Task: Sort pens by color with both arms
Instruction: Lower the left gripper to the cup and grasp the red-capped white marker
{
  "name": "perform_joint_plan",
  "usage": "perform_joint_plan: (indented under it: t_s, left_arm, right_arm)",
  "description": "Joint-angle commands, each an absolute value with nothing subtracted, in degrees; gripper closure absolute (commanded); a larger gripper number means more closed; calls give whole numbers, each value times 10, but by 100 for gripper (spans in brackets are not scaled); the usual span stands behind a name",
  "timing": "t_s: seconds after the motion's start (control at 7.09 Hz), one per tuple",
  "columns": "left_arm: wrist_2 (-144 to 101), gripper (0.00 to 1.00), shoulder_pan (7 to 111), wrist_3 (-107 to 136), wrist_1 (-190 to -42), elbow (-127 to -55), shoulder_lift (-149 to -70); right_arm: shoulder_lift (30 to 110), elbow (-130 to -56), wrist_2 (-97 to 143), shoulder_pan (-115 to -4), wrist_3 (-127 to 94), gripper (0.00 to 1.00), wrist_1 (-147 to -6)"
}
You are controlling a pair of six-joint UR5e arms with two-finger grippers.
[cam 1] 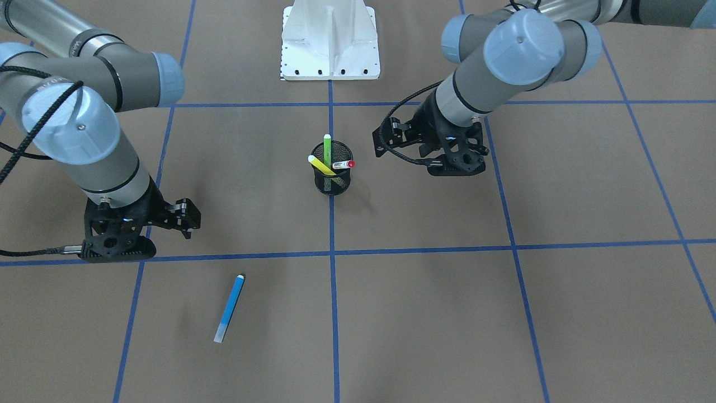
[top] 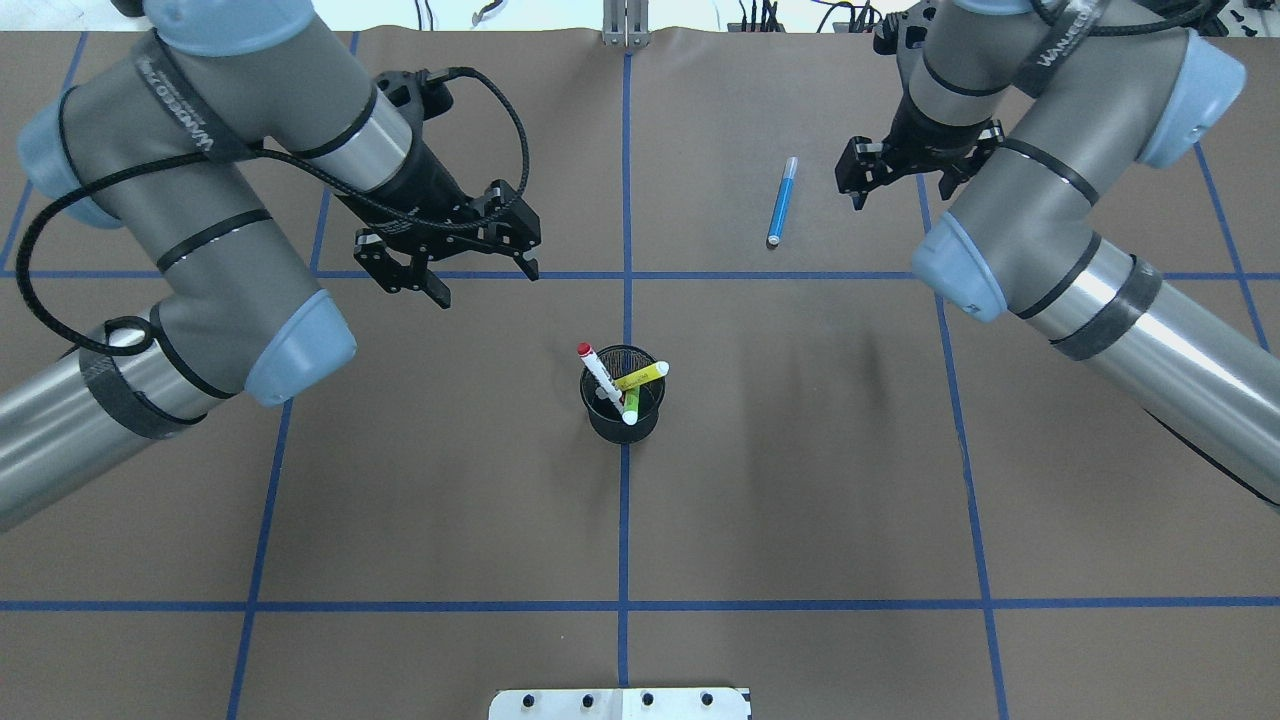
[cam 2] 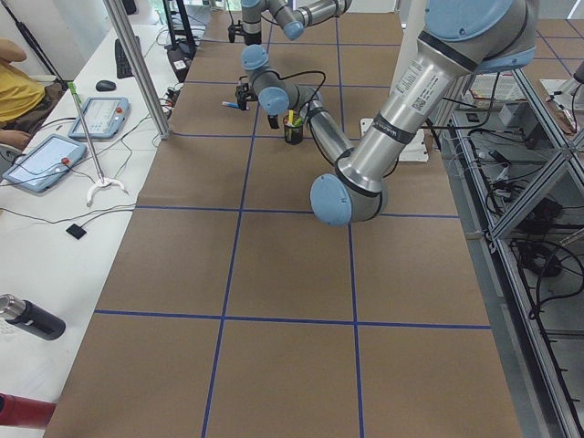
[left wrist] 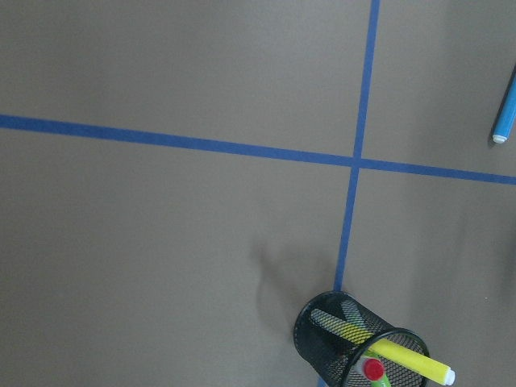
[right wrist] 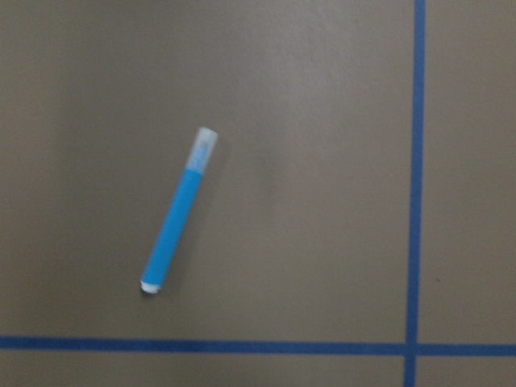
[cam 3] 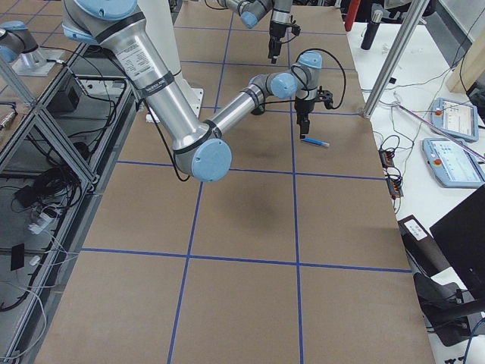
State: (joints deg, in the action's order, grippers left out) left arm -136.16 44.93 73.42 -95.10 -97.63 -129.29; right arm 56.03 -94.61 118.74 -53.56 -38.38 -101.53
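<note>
A blue pen [top: 781, 200] lies flat on the brown table at the far right; it also shows in the front view [cam 1: 230, 308] and the right wrist view [right wrist: 177, 214]. A black mesh cup [top: 622, 400] at the table's middle holds the yellow pen [top: 643, 376], the green pen [cam 1: 327, 148] and the white pen with a red cap [top: 596, 368]. My right gripper [top: 900, 195] hovers open and empty just right of the blue pen. My left gripper [top: 488, 285] hovers open and empty, beyond and left of the cup.
Blue tape lines [top: 626, 275] split the brown table into squares. The white base pedestal [cam 1: 330, 42] stands at the robot's edge. The operators' desk with tablets [cam 2: 46, 160] runs along the far side.
</note>
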Motion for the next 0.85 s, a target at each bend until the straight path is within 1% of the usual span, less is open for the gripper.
perform_joint_plan:
  t_s: [0.0,0.28,0.42,0.56,0.71]
  left_arm:
    - [-1310,1,390,756,-919,-961,-1326]
    - [-1299,14,378,755,-925,-904,-1367]
    - [-1300,30,377,750,-935,-889,-1374]
    - [-1300,42,378,748,-948,-877,-1373]
    - [-1299,44,377,747,-952,-869,-1373]
  right_arm:
    - [601,-1024,1201,-550,-310,0,-1095]
    - [602,-1024,1201,-550,-311,0,-1094]
    - [602,-1024,1200,-550,-311,0,-1092]
    - [602,-1023,1199,-549,-311,0,-1092]
    - [602,-1021,1199,-549,-311,0,-1092]
